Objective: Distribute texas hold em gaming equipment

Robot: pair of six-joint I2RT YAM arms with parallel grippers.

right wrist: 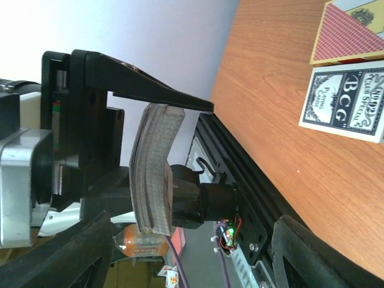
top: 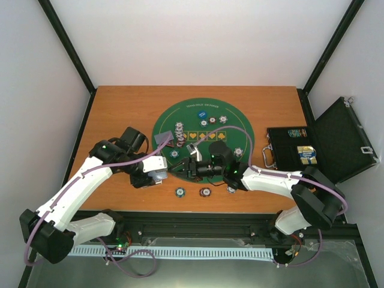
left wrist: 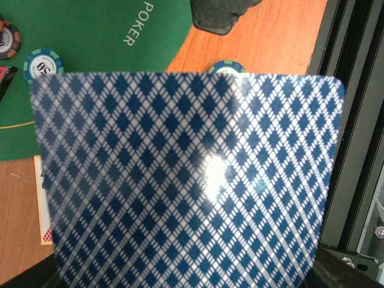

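My left gripper (top: 152,175) is shut on a deck of blue-backed playing cards (left wrist: 186,180), whose top card fills the left wrist view. In the right wrist view the deck (right wrist: 153,168) is edge-on and bowed between the left gripper's black fingers (right wrist: 162,97). My right gripper (right wrist: 189,261) is open and empty just to the right of the deck, and it also shows in the top view (top: 191,167). Striped poker chips lie on the green mat (top: 240,129), with a stack (top: 178,129) and a blue disc (top: 203,115). Three chips (top: 206,192) lie on the wood near the front edge.
An open black case (top: 342,141) with a card box (top: 307,153) stands at the right. A single grey-blue card (top: 162,139) lies at the mat's left edge. A BCG card box (right wrist: 345,102) and red-backed cards (right wrist: 351,33) lie on the wood. The front rail (left wrist: 354,120) is close.
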